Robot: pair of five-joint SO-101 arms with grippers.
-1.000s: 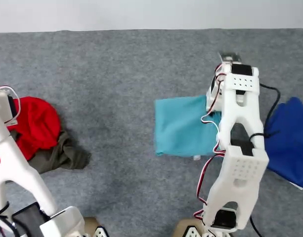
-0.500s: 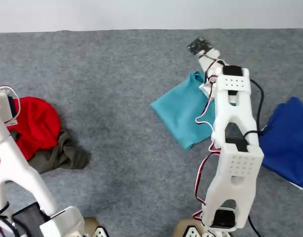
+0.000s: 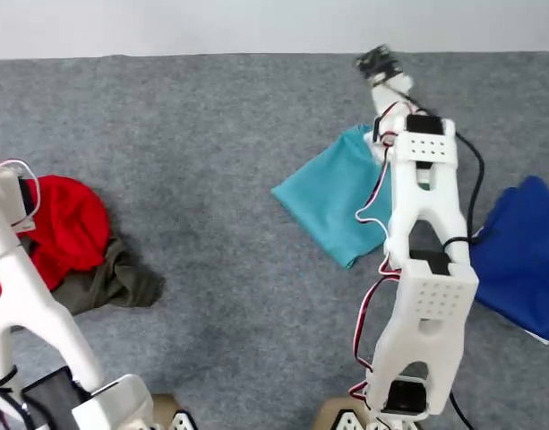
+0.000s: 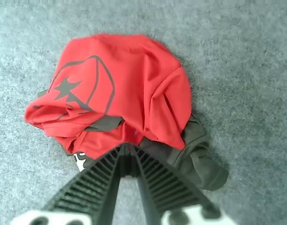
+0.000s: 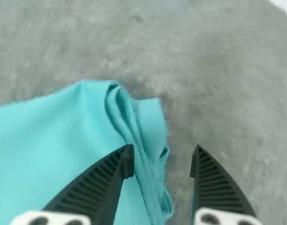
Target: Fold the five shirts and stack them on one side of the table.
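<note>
Teal shirt [image 3: 332,202] looks folded at two o'clock, red shirt [image 3: 64,224] lies crumpled at nine, partly covering an olive-green cloth; right gripper [image 5: 162,161] fingers apart, left gripper [image 4: 129,152] fingers together.

Grey felt tbl [image 3: 211,134]; white wall [image 3: 256,22] at far edge.

The right arm [image 3: 424,215] is stretching farther toward the upper right of the high view, carrying its pincer [image 5: 162,157] up past the teal shirt's [image 3: 332,202] top corner. The shirt, square to the counter [image 3: 211,134] a second ago, is now lying turned diagonally.
</note>
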